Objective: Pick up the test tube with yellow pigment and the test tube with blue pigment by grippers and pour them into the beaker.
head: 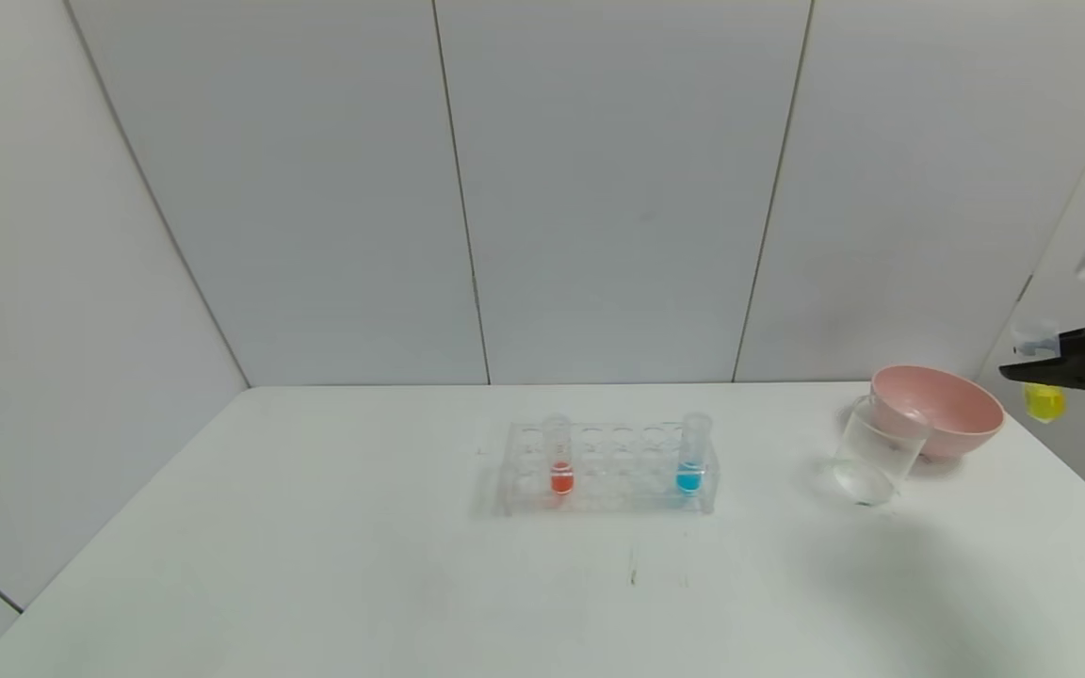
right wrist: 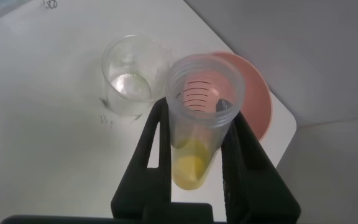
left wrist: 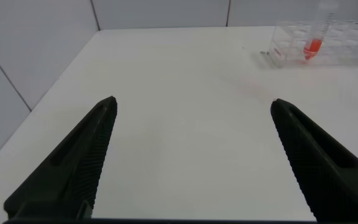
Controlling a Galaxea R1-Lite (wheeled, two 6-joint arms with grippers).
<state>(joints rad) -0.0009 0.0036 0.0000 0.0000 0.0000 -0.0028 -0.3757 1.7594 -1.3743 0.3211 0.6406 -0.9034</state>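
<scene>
— Where is the yellow tube?
— The right gripper (right wrist: 197, 158) clamps its fingers (right wrist: 149, 146) on the test tube with yellow pigment (right wrist: 201, 118), upright, above the counter (head: 316, 565) beside the beaker (head: 877, 457) and pink bowl (head: 952, 410).
— And the blue?
— The test tube with blue pigment (head: 690, 457) stands in the rack (head: 608, 471), well apart; the left gripper (left wrist: 191, 155) hangs with fingers wide.

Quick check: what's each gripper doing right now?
Left gripper: open, holding nothing, above bare table.
Right gripper: closed on the yellow tube, raised near the beaker.
</scene>
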